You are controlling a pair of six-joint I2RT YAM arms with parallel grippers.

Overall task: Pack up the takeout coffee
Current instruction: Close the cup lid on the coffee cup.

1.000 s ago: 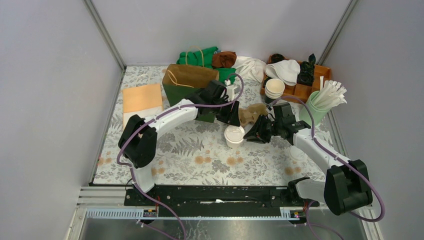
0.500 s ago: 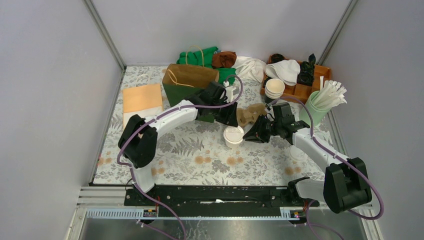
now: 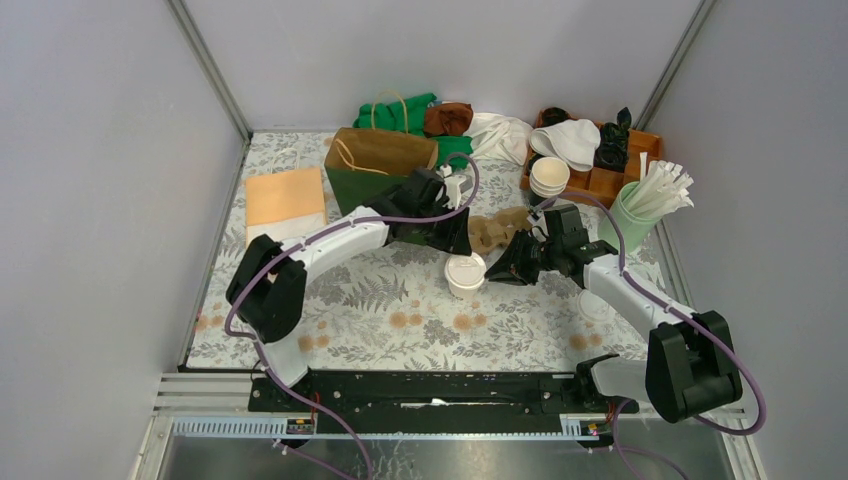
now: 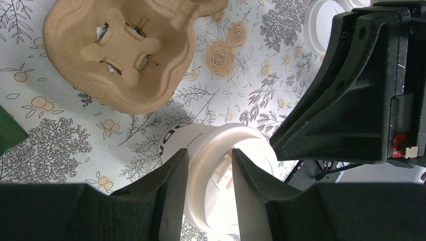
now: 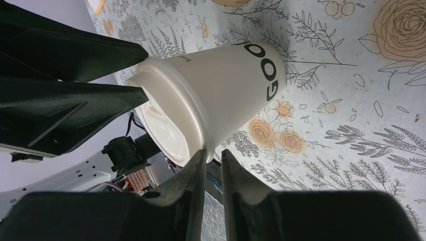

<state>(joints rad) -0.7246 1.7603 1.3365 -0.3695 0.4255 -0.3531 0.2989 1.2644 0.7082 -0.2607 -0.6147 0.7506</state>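
Note:
The takeout coffee [image 3: 466, 272], a white paper cup with a white lid, stands on the flowered mat between my two grippers. My left gripper [image 3: 460, 248] comes at it from the far side. Its jaws [image 4: 210, 156] straddle the lid's rim, one finger [image 4: 176, 191] against the outer edge and the other on the lid's top. My right gripper [image 3: 497, 270] reaches in from the right. Its narrow jaws [image 5: 213, 153] pinch the lid's lip where it overhangs the cup wall [image 5: 226, 85]. The brown pulp carrier [image 3: 500, 228] lies just behind the cup.
A brown and green paper bag [image 3: 380, 160] stands behind the left arm, with green bags [image 3: 400, 112] beyond it. At back right are a wooden tray [image 3: 600, 160] with stacked cups [image 3: 549, 177] and a green holder of straws [image 3: 645, 205]. An orange pad [image 3: 285, 197] lies at left.
Both grippers have narrowed onto the lid's rim. The left arm's elbow has swung a little to the left, and the cup has shifted slightly left.

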